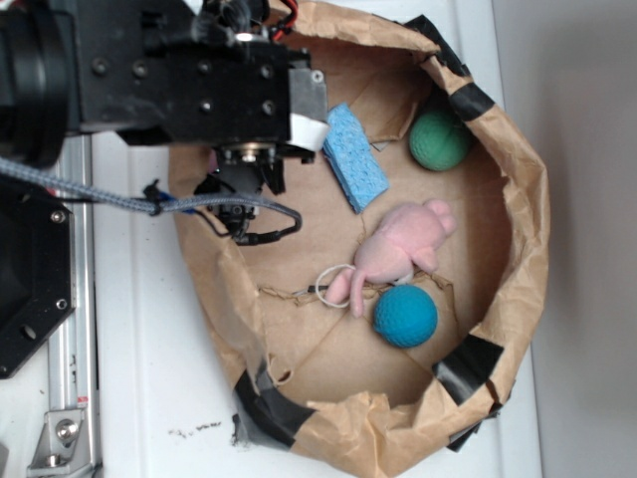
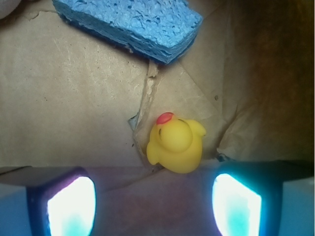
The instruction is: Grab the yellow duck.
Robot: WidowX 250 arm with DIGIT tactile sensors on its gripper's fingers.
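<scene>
Wrist view shows the yellow duck (image 2: 175, 145) upright on the brown paper below the blue sponge (image 2: 130, 24), centred between the spread fingers of the open, empty hand (image 2: 154, 204); probably light, glossy and slippery, so pinch its rounded body.

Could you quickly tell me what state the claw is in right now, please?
Claw: open, holding nothing; the yellow duck sits on the paper just ahead of the gap between its fingers.
</scene>
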